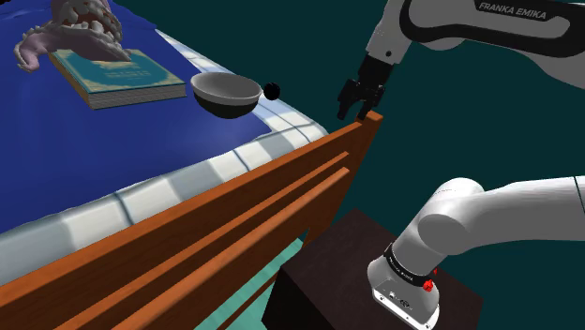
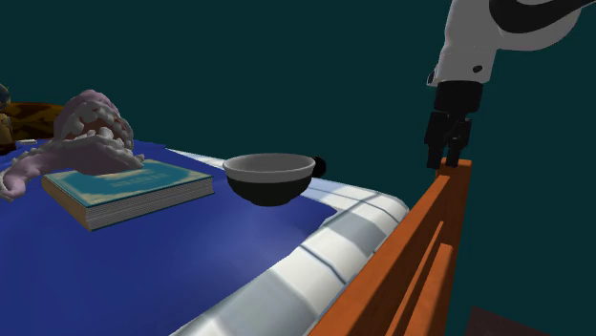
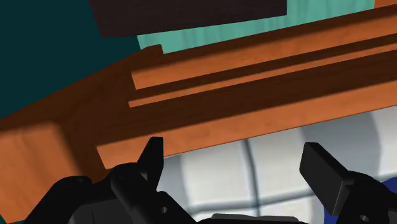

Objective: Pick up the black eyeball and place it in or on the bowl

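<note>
A bed with a blue cover (image 1: pixel 75 159) and a white quilted edge fills the left of the shoulder view. A brown wooden rail (image 1: pixel 234 216) runs along its near side.

The eyeball (image 1: pixel 272 91) is a small, plain black ball with no markings that can be made out. It sits near the bed's white edge, just to the right of the bowl (image 1: pixel 225 94), with a thin gap between them. In the second exterior view the eyeball (image 2: pixel 318 166) peeks out from behind the right rim of the bowl (image 2: pixel 269 177).

The bowl is round and shallow, dark outside and pale grey inside, and it stands upright. To its left lies a teal-covered book (image 1: pixel 117 77), flat on the cover. A pale pink tentacled figure (image 1: pixel 80 23) rests on the book's far end.

The black gripper (image 1: pixel 359 105) hangs to the right of the eyeball, well apart from it. It points down, close above the rail's corner post. In the wrist view the gripper (image 3: pixel 233 149) has its fingers (image 3: pixel 154 153) spread wide with nothing between them. The rail (image 3: pixel 254 95) and the white edge lie beyond them.

The arm's dark stand (image 1: pixel 347 262) sits at the lower right, off the bed.
</note>
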Robot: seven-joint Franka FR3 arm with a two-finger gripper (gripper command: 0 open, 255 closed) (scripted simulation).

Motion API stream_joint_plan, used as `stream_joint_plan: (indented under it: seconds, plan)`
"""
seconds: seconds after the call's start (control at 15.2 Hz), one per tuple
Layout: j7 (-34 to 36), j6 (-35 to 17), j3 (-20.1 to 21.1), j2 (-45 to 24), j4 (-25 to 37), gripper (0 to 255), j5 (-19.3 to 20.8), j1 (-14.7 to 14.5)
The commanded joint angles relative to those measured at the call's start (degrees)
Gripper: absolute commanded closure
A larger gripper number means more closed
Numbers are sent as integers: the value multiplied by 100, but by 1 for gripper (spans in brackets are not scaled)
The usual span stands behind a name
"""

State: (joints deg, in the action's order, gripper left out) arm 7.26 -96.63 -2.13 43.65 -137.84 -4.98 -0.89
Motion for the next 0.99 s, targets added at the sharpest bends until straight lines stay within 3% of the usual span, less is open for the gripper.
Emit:
stream_joint_plan:
  seconds: [0.0, 0.46, 0.92]
  plan:
    - [0, 0, 0, 0, 0, 0, 0, 0]
    - [96, -912, 111, -1421, 811, 0, -69, -60]
    - [211, -1480, 197, -2826, 1949, 0, -75, -90]
